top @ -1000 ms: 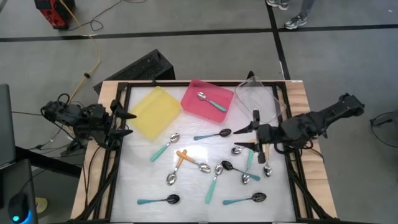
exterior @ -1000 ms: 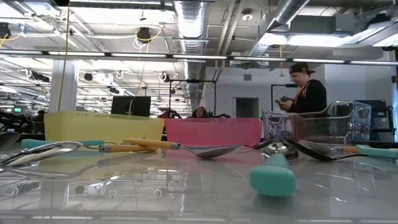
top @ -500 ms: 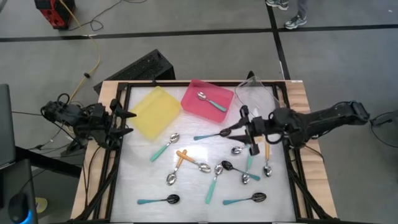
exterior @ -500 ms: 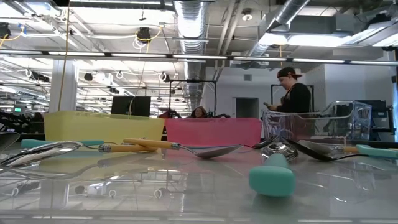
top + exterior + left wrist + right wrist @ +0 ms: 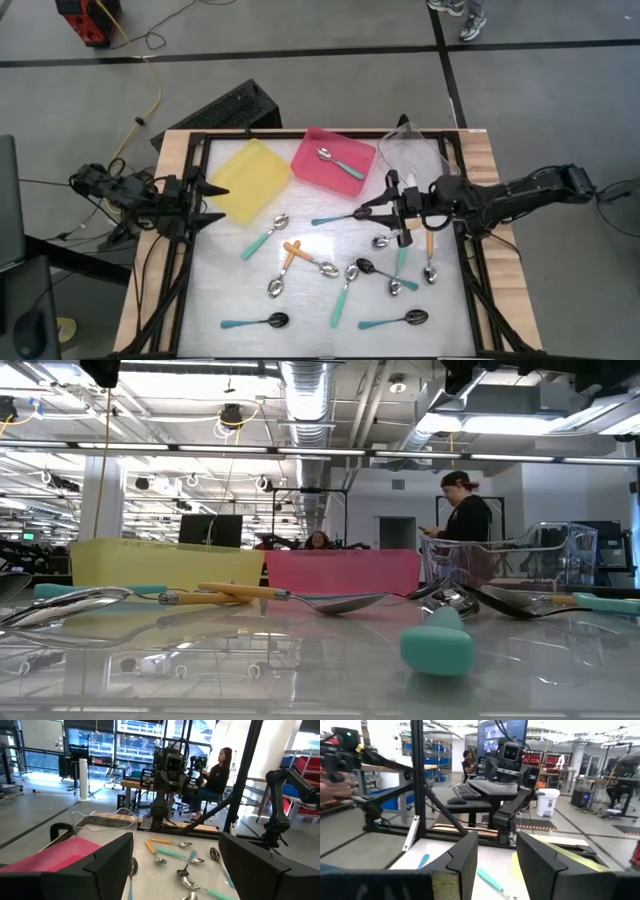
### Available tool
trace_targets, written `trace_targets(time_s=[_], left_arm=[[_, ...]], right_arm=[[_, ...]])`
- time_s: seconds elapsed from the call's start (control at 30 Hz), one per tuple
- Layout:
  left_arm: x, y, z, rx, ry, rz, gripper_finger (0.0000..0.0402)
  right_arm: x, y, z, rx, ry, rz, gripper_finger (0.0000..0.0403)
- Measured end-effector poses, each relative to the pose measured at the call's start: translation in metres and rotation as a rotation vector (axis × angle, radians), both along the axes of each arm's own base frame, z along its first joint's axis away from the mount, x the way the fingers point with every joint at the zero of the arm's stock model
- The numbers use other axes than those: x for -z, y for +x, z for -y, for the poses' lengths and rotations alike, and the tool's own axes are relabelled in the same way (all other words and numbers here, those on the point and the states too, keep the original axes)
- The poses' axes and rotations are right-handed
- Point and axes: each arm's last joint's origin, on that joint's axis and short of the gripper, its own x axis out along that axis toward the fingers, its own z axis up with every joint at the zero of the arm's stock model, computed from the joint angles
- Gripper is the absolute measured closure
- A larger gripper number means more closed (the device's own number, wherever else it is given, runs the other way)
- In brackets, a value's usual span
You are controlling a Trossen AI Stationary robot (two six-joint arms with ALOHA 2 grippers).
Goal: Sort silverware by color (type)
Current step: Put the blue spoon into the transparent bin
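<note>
Several spoons with teal or orange handles lie flat and scattered on the white tabletop, among them a teal one with a black bowl and an orange one. One more spoon lies in the pink tray. My right gripper hovers above the spoons at the table's right. It points level toward the left edge and is open, with nothing between its fingers. My left gripper stands open over the left edge, beside the yellow tray.
A clear tray stands at the far right, next to the pink one. A black frame runs around the tabletop. Beyond the table a person stands in the room. Bare tabletop lies at the near left.
My right gripper has swung from the table's right edge toward the middle and the far edge, and has sunk; its arm now shows at the top of the low view. My left gripper has also come down a little. No spoon has moved.
</note>
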Motion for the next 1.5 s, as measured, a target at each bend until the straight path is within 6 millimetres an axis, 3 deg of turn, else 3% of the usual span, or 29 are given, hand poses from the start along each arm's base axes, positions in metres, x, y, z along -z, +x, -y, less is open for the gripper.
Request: trace_targets(time_s=[0.4,1.0,1.37,1.5], left_arm=[[-0.004,0.0,0.0,-0.003,0.025,0.04,0.0121],[-0.001,0.001,-0.001,-0.029,-0.047,0.015,0.0121],[0.0,0.004,0.001,-0.038,-0.003,-0.007,0.0121],[0.0,0.004,0.001,-0.054,0.0,-0.007,0.0121]], right_arm=[[-0.02,-0.022,0.021,0.038,-0.012,0.102,0.0244],[-0.005,-0.022,0.023,0.057,0.131,-0.074,0.0242],[-0.002,-0.021,0.022,0.054,0.133,-0.107,0.0176],[0.005,-0.015,0.022,0.057,0.118,-0.143,0.0169]])
